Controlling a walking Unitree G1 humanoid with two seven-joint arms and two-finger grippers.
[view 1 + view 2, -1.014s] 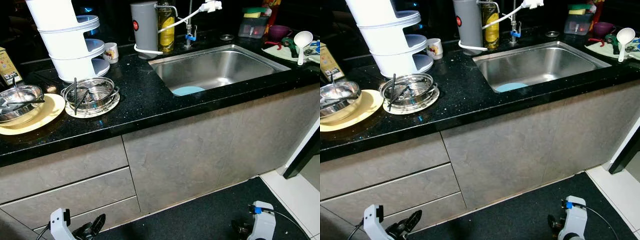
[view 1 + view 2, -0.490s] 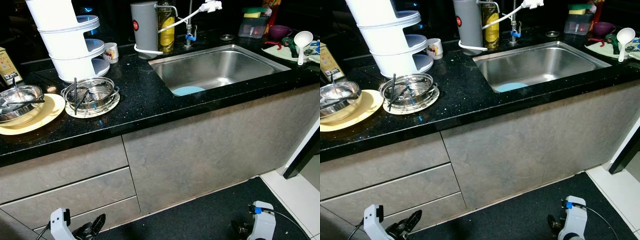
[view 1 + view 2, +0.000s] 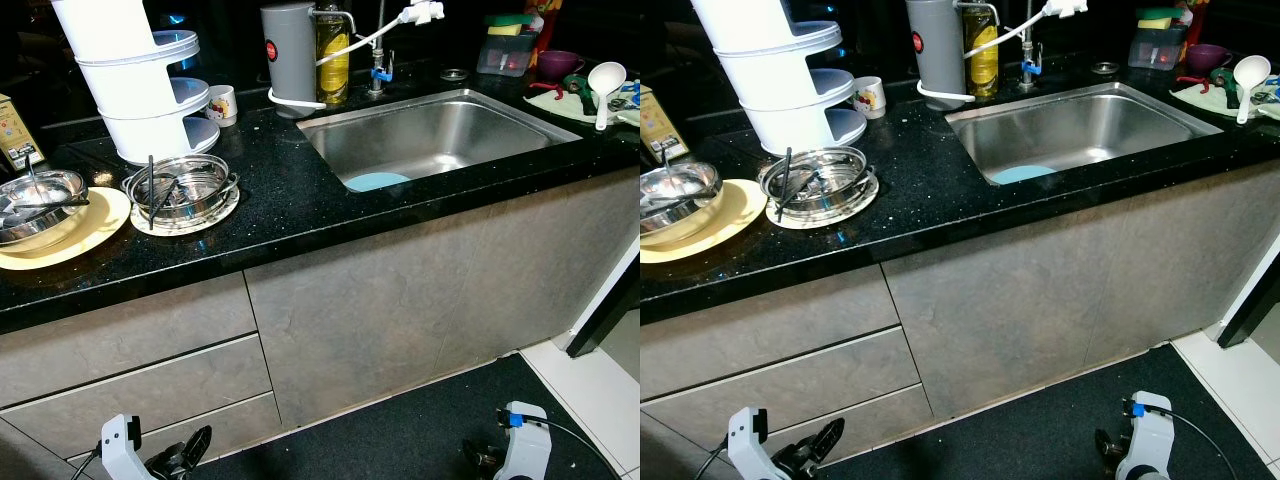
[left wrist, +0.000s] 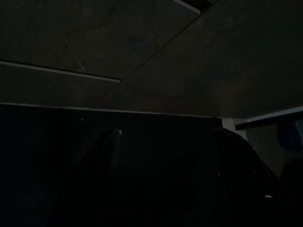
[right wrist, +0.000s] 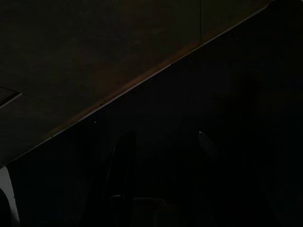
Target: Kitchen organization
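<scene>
A steel bowl (image 3: 38, 203) holding a utensil rests on a yellow plate (image 3: 84, 240) at the left of the black counter (image 3: 290, 200). Beside it, a steel pot (image 3: 183, 187) with dark utensils sits on a small plate. The steel sink (image 3: 440, 130) holds something pale blue (image 3: 376, 181) at its near edge. Both arms hang idle low in front of the cabinets. My left gripper (image 3: 185, 455) and my right gripper (image 3: 480, 458) are well above the floor, each with its fingers apart and nothing between them in the dark wrist views.
A white tiered rack (image 3: 140, 85), a mug (image 3: 221, 103), a grey cylinder (image 3: 290, 55) and an oil bottle (image 3: 332, 50) stand at the back. A white ladle (image 3: 604, 85), a purple cup (image 3: 558, 65) and a container (image 3: 505, 55) lie right of the sink. Grey drawers (image 3: 130, 360) are below the counter, above a dark mat (image 3: 420, 430).
</scene>
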